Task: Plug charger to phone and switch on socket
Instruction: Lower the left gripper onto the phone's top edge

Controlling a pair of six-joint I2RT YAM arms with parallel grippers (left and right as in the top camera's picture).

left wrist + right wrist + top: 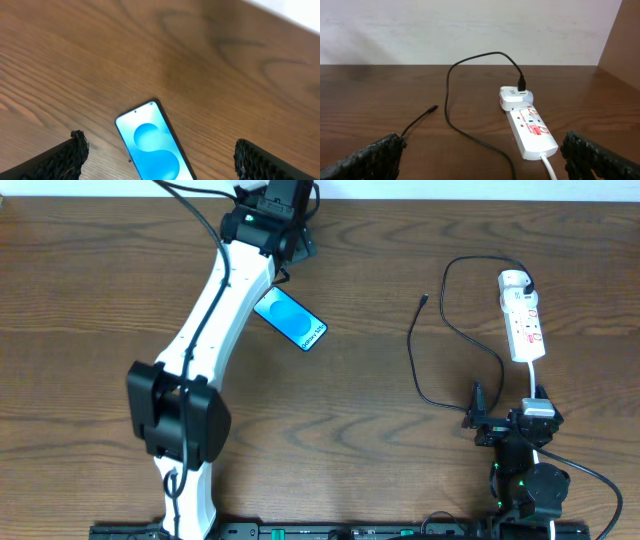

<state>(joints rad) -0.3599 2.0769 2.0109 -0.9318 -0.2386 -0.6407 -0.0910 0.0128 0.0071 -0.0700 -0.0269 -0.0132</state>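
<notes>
Dark brown wood-grain table [400,470], pale wall [470,30] behind. Slim rectangular blue-screened phone [290,319] lies flat and angled, below the left gripper [160,141]; jaws spread wide, holding nothing. Narrow white power-strip socket [522,320] lies at right. Long thin black charger cable [470,335] runs from a white adapter [515,97] on the socket's far end; its plug tip rests loose on the wood, well apart from the phone. Right gripper [482,139] near the socket, jaws wide apart, empty.
</notes>
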